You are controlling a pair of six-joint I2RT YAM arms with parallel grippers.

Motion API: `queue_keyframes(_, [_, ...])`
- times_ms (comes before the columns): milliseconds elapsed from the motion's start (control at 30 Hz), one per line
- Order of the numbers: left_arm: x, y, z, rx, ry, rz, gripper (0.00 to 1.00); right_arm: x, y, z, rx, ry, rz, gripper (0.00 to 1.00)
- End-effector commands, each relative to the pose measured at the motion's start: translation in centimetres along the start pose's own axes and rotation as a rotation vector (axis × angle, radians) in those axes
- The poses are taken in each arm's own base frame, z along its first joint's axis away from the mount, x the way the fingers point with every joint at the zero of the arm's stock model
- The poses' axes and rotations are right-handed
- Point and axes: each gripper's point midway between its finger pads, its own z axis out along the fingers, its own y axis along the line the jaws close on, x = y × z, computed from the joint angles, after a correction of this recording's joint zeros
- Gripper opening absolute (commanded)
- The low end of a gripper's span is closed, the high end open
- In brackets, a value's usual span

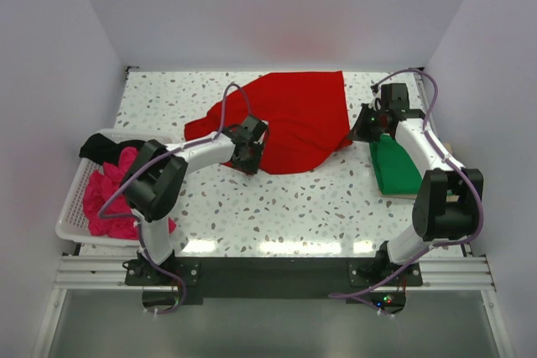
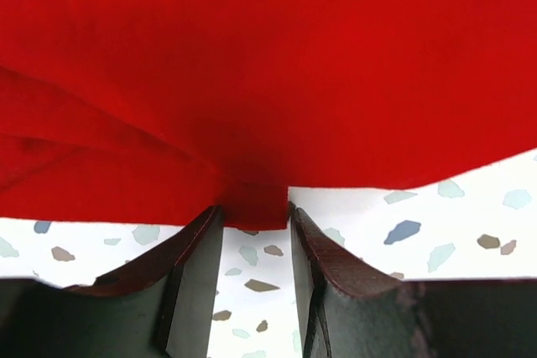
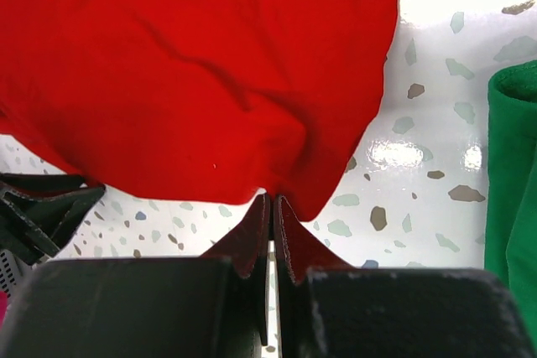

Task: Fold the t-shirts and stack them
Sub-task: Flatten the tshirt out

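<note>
Four shirts are counted: one red shirt [image 1: 294,119] spread on the tabletop [image 1: 294,207], one green shirt [image 1: 394,165] folded at the right, one pink shirt [image 1: 109,199] and one black shirt [image 1: 99,148] in the basket [image 1: 71,207]. Both arms are stretched forward. The red edge is between the fingers of the half-closed left end effector [image 2: 256,211], which is still closing, and is pinched by the fully closed right end effector [image 3: 270,199].

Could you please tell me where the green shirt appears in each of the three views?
Top external: the green shirt lies at the right, just right of the red shirt.
Left wrist: not in it.
Right wrist: a strip along the right edge.
Shared landmark: the red shirt, which shows in all three views.
</note>
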Motion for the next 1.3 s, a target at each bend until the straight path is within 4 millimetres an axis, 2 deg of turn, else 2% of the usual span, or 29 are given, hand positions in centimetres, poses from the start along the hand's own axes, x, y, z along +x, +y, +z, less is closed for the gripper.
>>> queue_keyframes(0, [-1.0,-0.2,0.4,-0.020,-0.020,0.010,0.42,-0.9,1.0,-0.5,-0.043,-0.032,-0.008,0.00])
queue_keyframes(100, [-0.6,-0.5,0.9,-0.010,-0.010,0.021,0.40,-1.0,0.9,-0.5,-0.038,-0.033,-0.006,0.00])
queue_keyframes(200, [-0.1,-0.5,1.2,-0.007,0.006,0.027,0.24,-0.9,0.9,-0.5,-0.035,-0.032,-0.008,0.00])
queue_keyframes(233, [0.2,-0.4,1.2,-0.010,0.015,0.030,0.12,-1.0,1.0,-0.6,-0.036,-0.035,-0.009,0.00])
queue_keyframes(300, [0.6,0.6,0.7,-0.057,0.027,0.031,0.00,-1.0,0.8,-0.7,-0.023,-0.036,-0.012,0.00])
queue_keyframes(400, [-0.2,2.2,-1.2,-0.126,-0.015,0.020,0.00,-1.7,0.3,-1.1,0.011,-0.054,-0.025,0.00])
queue_keyframes(433, [-0.4,2.9,-2.4,-0.144,-0.025,0.015,0.00,-1.7,0.2,-1.2,0.022,-0.051,-0.031,0.00])
queue_keyframes(533, [-0.9,6.0,-4.9,-0.238,-0.047,-0.025,0.00,-2.7,-0.3,-2.2,0.075,-0.075,-0.057,0.00])
queue_keyframes(600, [-2.0,8.5,-7.4,-0.280,-0.095,-0.087,0.00,-3.7,-0.5,-3.0,0.106,-0.107,-0.081,0.00])
queue_keyframes(667, [-3.9,12.0,-10.9,-0.318,-0.180,-0.167,0.00,-4.7,-0.6,-3.9,0.135,-0.135,-0.100,0.00])
queue_keyframes(700, [-4.3,12.1,-11.3,-0.326,-0.190,-0.169,0.00,-5.1,-0.6,-4.3,0.146,-0.145,-0.101,0.00])
queue_keyframes(733, [-5.4,13.8,-13.1,-0.360,-0.235,-0.185,0.00,-5.5,-0.5,-4.7,0.153,-0.157,-0.112,0.00])
queue_keyframes(800, [-7.7,14.9,-16.0,-0.384,-0.311,-0.198,0.00,-6.9,0.0,-5.9,0.164,-0.195,-0.124,0.00])
queue_keyframes(833, [-8.4,16.2,-17.3,-0.424,-0.334,-0.196,0.00,-7.3,-0.1,-6.4,0.175,-0.204,-0.127,0.00])
queue_keyframes(867, [-9.1,16.7,-18.4,-0.444,-0.356,-0.201,0.00,-8.5,0.5,-7.4,0.173,-0.241,-0.133,0.00])
queue_keyframes(900, [-10.5,17.2,-20.4,-0.462,-0.397,-0.208,0.00,-8.9,0.7,-8.1,0.178,-0.256,-0.133,0.00])
queue_keyframes(933, [-10.9,18.4,-21.6,-0.516,-0.413,-0.211,0.00,-9.7,1.0,-9.1,0.185,-0.290,-0.137,0.00])
queue_keyframes(967, [-11.5,19.1,-22.7,-0.542,-0.431,-0.220,0.00,-10.8,1.6,-10.4,0.181,-0.336,-0.141,0.00])
queue_keyframes(1000, [-12.7,19.6,-24.8,-0.557,-0.479,-0.237,0.00,-11.4,2.0,-11.3,0.179,-0.364,-0.145,0.00])
queue_keyframes(1067, [-13.7,20.8,-27.7,-0.606,-0.540,-0.261,0.00,-12.6,2.8,-13.8,0.176,-0.438,-0.148,0.00])
queue_keyframes(1100, [-14.9,21.1,-30.2,-0.614,-0.606,-0.284,0.00,-13.6,3.6,-15.5,0.166,-0.488,-0.154,0.00])
queue_keyframes(1133, [-15.5,21.3,-31.9,-0.625,-0.647,-0.294,0.00,-14.1,4.0,-16.6,0.163,-0.519,-0.158,0.00])
queue_keyframes(1200, [-16.8,21.9,-36.5,-0.652,-0.765,-0.336,0.00,-15.3,5.2,-20.3,0.153,-0.627,-0.170,0.00])
queue_keyframes(1267, [-17.2,22.1,-40.1,-0.661,-0.853,-0.355,0.00,-16.1,6.2,-24.1,0.144,-0.730,-0.188,0.00])
